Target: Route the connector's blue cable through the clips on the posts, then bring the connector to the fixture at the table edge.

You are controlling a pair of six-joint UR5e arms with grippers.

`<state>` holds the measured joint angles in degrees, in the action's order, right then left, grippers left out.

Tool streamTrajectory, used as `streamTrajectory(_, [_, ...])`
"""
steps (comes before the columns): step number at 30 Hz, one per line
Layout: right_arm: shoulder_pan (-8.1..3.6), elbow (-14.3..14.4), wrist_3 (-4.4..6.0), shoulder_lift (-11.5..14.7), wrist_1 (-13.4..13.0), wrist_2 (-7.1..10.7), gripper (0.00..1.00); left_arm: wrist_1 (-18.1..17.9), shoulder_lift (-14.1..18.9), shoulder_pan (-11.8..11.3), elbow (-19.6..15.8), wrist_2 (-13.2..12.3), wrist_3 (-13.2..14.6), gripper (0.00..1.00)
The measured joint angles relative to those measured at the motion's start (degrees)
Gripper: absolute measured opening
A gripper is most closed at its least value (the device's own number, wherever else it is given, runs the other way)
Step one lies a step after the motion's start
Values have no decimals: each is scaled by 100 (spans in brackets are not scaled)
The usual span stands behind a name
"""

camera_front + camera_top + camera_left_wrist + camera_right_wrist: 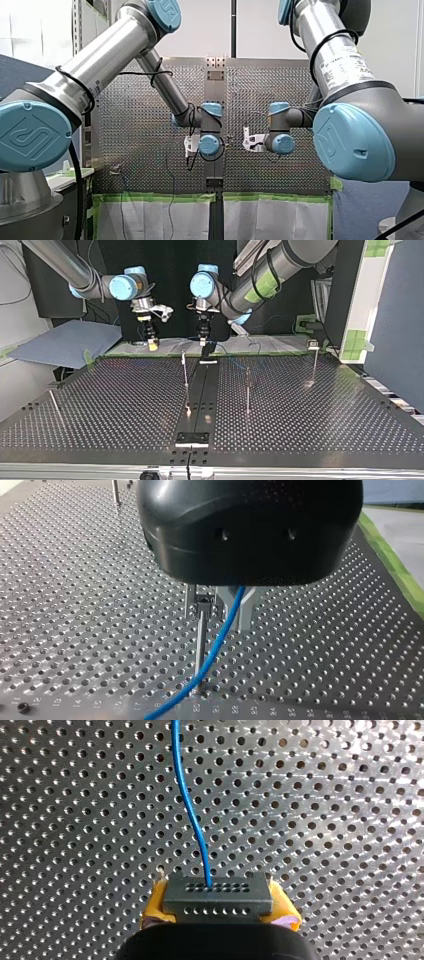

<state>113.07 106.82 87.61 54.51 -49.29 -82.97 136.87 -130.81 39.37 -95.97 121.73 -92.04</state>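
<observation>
In the right wrist view my right gripper (220, 916) is shut on the grey connector (217, 895), its yellow pads (152, 912) on both sides. The blue cable (192, 820) leaves the connector's face and runs ahead over the perforated table. In the left wrist view my left gripper (216, 622) is shut on the blue cable (220, 640), right beside a thin post (200, 645) with a clip (204, 602) at its top. The cable slopes from the fingers down past the post's foot. In the top view both grippers, right (153, 344) and left (204, 342), hang at the table's far edge.
Several thin posts stand on the table in the top view, among them one near the middle (247, 390), one at the right (315, 362) and a leaning one at the left (54, 402). A dark strip (200, 390) runs to a black fixture (192, 438) at the near edge.
</observation>
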Motion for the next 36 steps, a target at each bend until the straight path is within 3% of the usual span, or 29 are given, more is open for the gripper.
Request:
streamTrajectory(23, [-346, -35, 66, -28, -104, 124, 0, 1, 0, -120, 136, -263, -5, 0])
streamTrajectory(36, [-476, -189, 133, -46, -33, 191, 0, 55, -5, -244, 235, -378, -24, 0])
